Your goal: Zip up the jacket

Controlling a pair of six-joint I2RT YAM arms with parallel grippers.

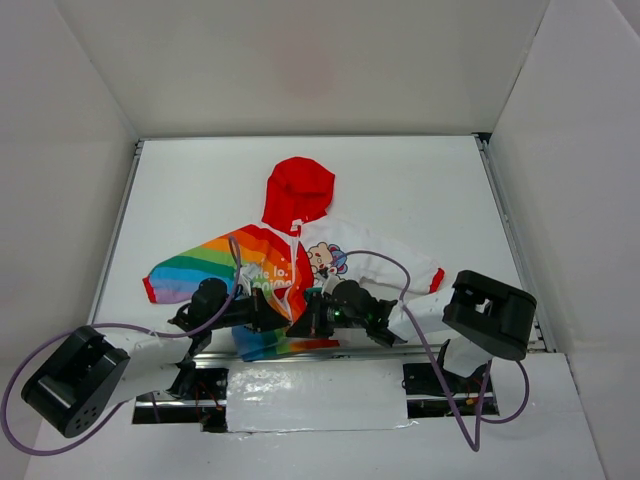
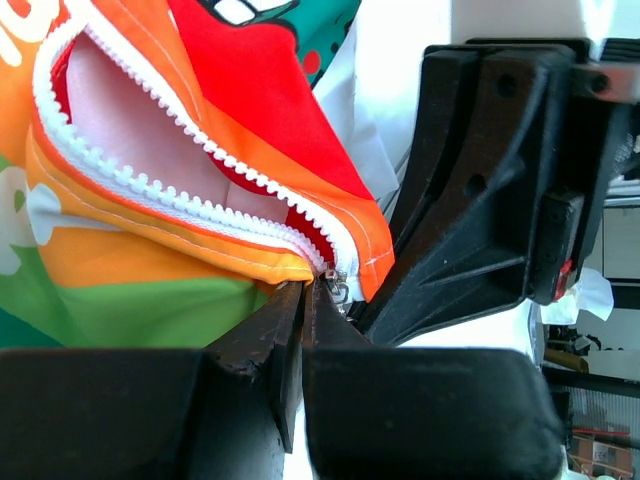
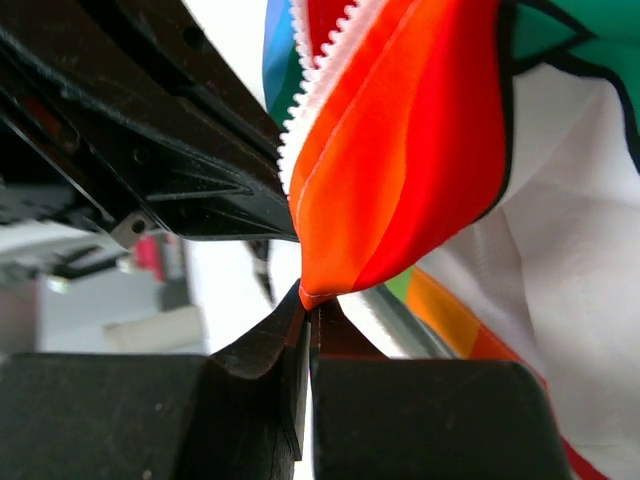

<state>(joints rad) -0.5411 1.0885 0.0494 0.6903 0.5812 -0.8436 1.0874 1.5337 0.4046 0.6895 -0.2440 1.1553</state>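
Note:
The jacket lies flat on the white table, red hood away from me, rainbow half on the left and white cartoon half on the right. Both grippers meet at its bottom hem in the middle. My left gripper is shut at the bottom end of the white zipper, with the small metal slider right at its tips. The zipper stands open above that point. My right gripper is shut on the orange hem corner of the jacket. In the top view they sit at left gripper and right gripper.
White walls enclose the table on three sides. Purple cables loop over the jacket's white half and beside the left base. A white taped panel lies between the arm bases at the near edge.

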